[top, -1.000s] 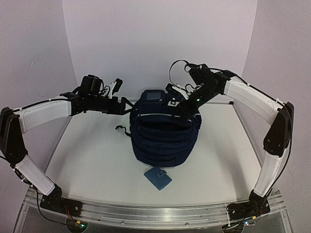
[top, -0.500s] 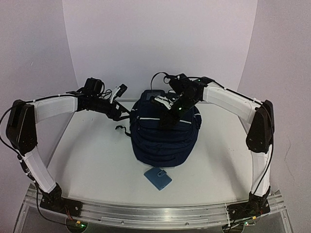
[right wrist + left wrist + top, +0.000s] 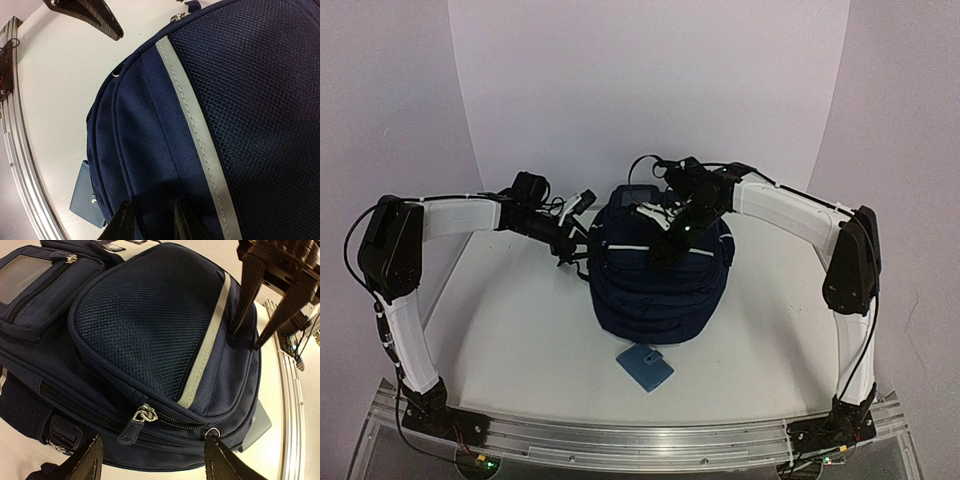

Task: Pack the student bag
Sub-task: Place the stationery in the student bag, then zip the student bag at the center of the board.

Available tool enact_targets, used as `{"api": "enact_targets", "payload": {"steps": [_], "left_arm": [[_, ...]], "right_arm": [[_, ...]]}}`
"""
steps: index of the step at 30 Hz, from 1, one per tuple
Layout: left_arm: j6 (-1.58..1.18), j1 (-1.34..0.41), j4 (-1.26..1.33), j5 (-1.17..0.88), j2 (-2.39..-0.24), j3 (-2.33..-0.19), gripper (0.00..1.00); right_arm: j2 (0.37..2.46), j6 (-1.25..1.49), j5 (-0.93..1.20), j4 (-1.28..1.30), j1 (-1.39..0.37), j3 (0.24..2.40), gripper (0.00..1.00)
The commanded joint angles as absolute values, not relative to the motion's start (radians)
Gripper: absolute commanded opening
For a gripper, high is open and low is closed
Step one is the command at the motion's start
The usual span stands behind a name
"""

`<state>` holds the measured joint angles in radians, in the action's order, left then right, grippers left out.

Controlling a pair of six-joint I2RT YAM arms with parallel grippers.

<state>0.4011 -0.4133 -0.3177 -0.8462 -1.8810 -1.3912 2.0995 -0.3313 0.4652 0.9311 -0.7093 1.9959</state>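
The student bag [image 3: 655, 285], dark navy with a pale stripe, stands upright mid-table. My left gripper [image 3: 576, 238] is at its upper left side. In the left wrist view it [image 3: 152, 466] is open, its fingers wide on either side of a zipper pull [image 3: 134, 426] on the bag [image 3: 150, 325]. My right gripper [image 3: 663, 247] rests on the bag's top front. In its wrist view the jaws [image 3: 152, 227] stand narrowly apart, tips against the navy fabric [image 3: 150, 130] beside the pale stripe [image 3: 195, 130]. Whether they pinch the fabric I cannot tell.
A small light-blue snap wallet [image 3: 645, 368] lies flat on the table just in front of the bag, partly hidden behind it in the right wrist view [image 3: 86, 202]. The metal rail [image 3: 640, 440] runs along the near edge. White walls close in the back and sides.
My left gripper has come down and turned at the bag's side. My right gripper has come down from above the bag onto its top front, and its jaws have narrowed.
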Motion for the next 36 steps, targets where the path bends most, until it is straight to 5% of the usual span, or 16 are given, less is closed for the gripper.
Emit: {"api": "enact_targets", "payload": {"steps": [1,24,33,36], "left_arm": [[0.459,-0.41,-0.333,-0.918,-1.904,-1.44,0.66],[0.373,-0.44,-0.278,-0.814,-1.808,-1.351,0.0],[0.352,-0.475,-0.244,-0.744,-1.756,-1.284,0.0],[0.337,-0.474,-0.198,-0.68,-1.752,-1.264,0.11]], "right_arm": [[2.095,-0.322,0.398,0.922,-0.701,1.985,0.26],[2.103,-0.305,0.375,0.913,-0.701,1.989,0.25],[2.104,-0.29,0.367,0.903,-0.702,1.994,0.25],[2.102,-0.285,0.37,0.902,-0.702,1.997,0.24]]}}
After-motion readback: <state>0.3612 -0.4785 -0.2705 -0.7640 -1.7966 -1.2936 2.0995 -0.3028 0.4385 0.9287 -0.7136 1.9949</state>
